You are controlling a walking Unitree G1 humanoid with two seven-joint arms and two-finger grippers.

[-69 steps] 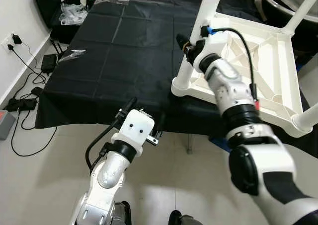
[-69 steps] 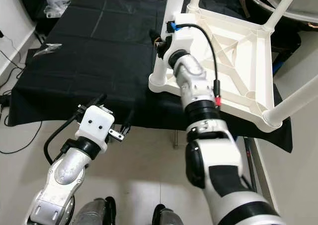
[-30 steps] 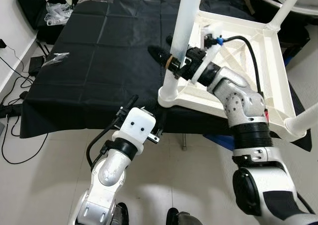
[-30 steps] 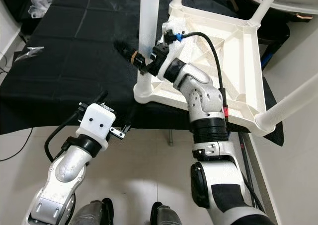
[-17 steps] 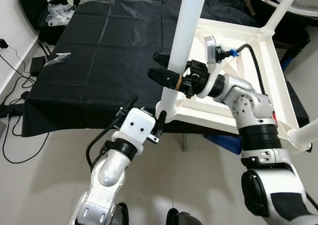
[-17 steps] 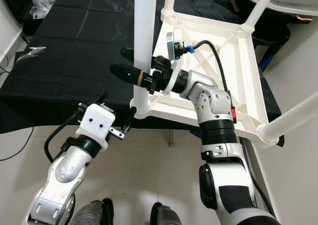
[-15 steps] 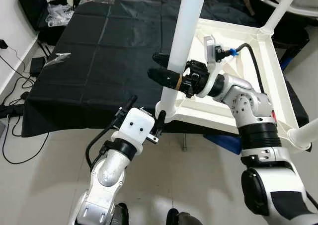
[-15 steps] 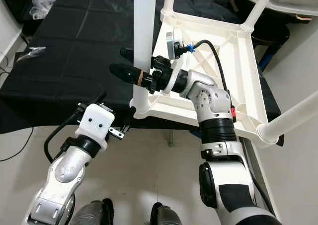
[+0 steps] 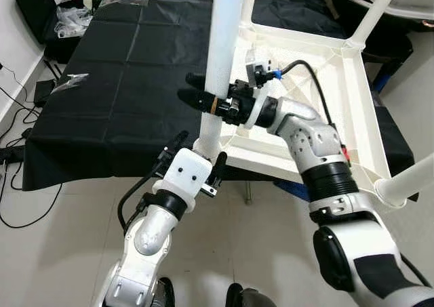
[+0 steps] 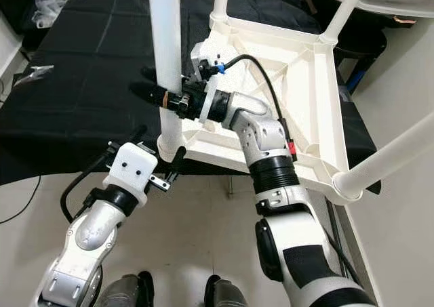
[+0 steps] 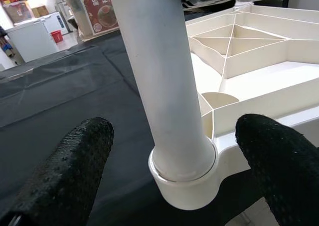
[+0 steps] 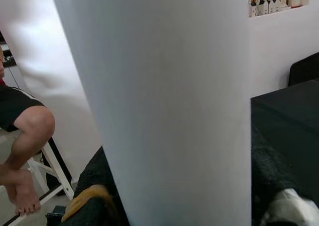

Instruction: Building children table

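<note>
Black-clothed table (image 9: 135, 70), cables on floor by wall. Your right gripper (image 9: 203, 95) clamps white table leg (image 9: 220, 56) — now further left; left gripper (image 9: 193, 163) spread wide.

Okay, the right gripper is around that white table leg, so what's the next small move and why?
Probably twist or press the leg further into its corner socket. The right gripper straddles the leg just above the upturned tabletop, and the left gripper waits open just below the corner. Whether the leg is fully seated is unclear.
</note>
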